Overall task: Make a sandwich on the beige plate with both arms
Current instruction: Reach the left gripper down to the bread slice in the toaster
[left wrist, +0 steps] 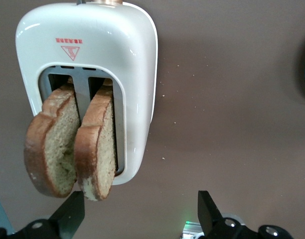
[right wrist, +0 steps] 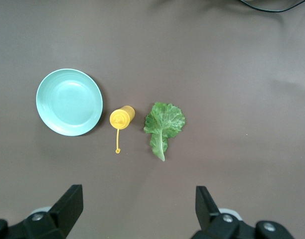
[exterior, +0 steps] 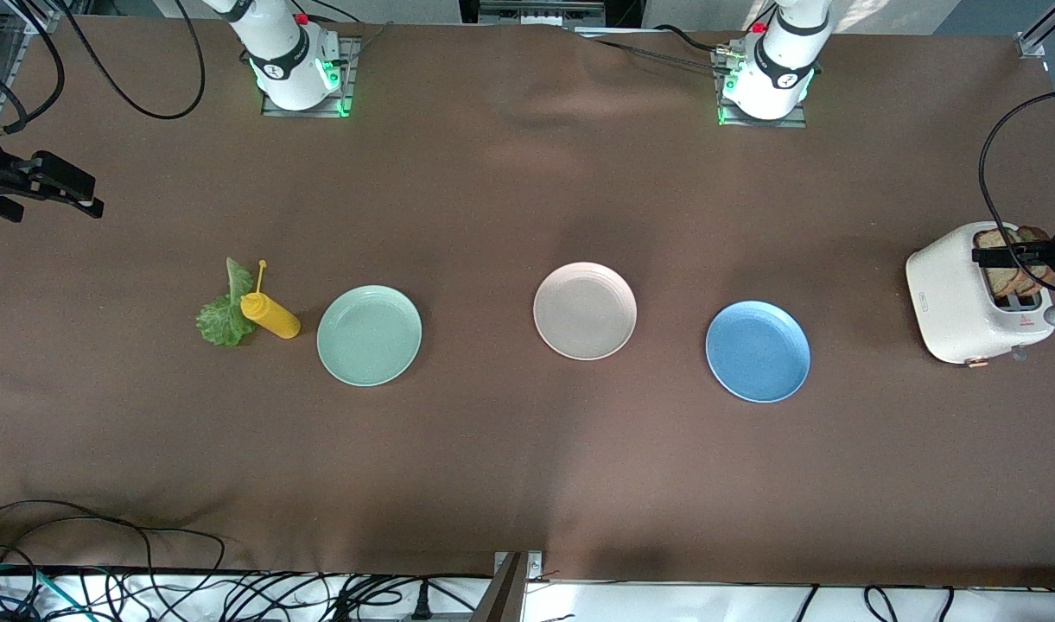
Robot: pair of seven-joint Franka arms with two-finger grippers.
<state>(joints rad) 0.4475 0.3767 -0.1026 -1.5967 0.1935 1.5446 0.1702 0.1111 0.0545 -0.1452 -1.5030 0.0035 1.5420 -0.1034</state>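
Observation:
The empty beige plate (exterior: 584, 311) lies mid-table. Two brown bread slices (exterior: 1011, 275) stand in the slots of a white toaster (exterior: 959, 302) at the left arm's end; in the left wrist view both slices (left wrist: 53, 144) (left wrist: 97, 144) stick up from the toaster (left wrist: 92, 45). My left gripper (exterior: 1024, 256) (left wrist: 141, 214) hangs open above the toaster, holding nothing. A green lettuce leaf (exterior: 223, 315) (right wrist: 164, 124) lies flat on the table at the right arm's end. High over that end, my right gripper (exterior: 65, 183) (right wrist: 141, 209) is open and holds nothing.
A yellow squeeze bottle (exterior: 270, 315) (right wrist: 122, 118) stands against the lettuce, between it and a mint-green plate (exterior: 369, 335) (right wrist: 69, 101). A blue plate (exterior: 758, 351) sits between the beige plate and the toaster. Cables run along the table's near edge.

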